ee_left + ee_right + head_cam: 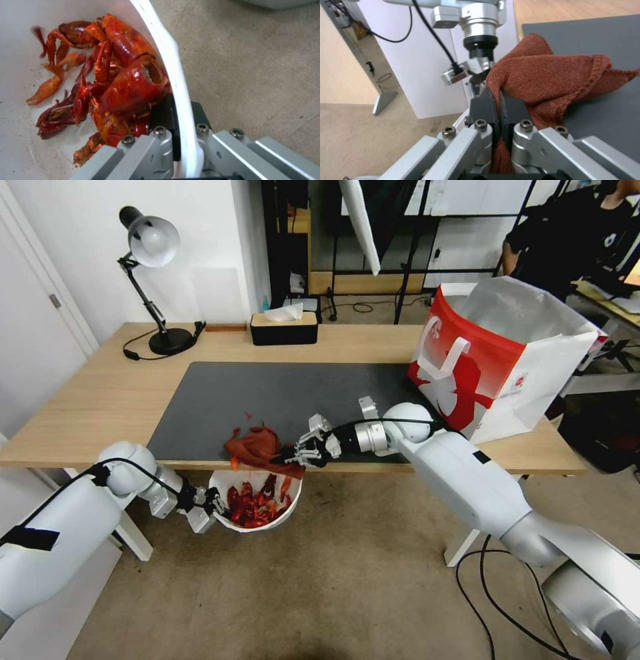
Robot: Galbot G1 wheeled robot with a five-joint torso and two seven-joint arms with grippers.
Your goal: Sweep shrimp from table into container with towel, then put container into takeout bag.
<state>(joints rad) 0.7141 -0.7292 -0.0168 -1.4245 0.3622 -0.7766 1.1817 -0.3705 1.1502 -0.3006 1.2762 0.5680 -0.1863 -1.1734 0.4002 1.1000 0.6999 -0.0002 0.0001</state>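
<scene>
The white container (288,511) hangs below the table's (100,400) front edge, with many red shrimp (253,507) piled inside. My left gripper (215,505) is shut on its rim; in the left wrist view the black pads clamp the white wall (181,100) beside the shrimp (126,85). The rust-brown towel (257,447) lies bunched at the mat's front edge, over the bowl. My right gripper (288,455) is shut on the towel (553,72). A small red bit (248,415) lies on the mat. The red and white takeout bag (493,360) stands open at the table's right end.
A black tissue box (283,328) and a desk lamp (152,247) stand along the table's back edge. The dark grey mat (300,393) covers the table's middle. Cables lie on the carpet at lower right. A person sits at the far right behind the bag.
</scene>
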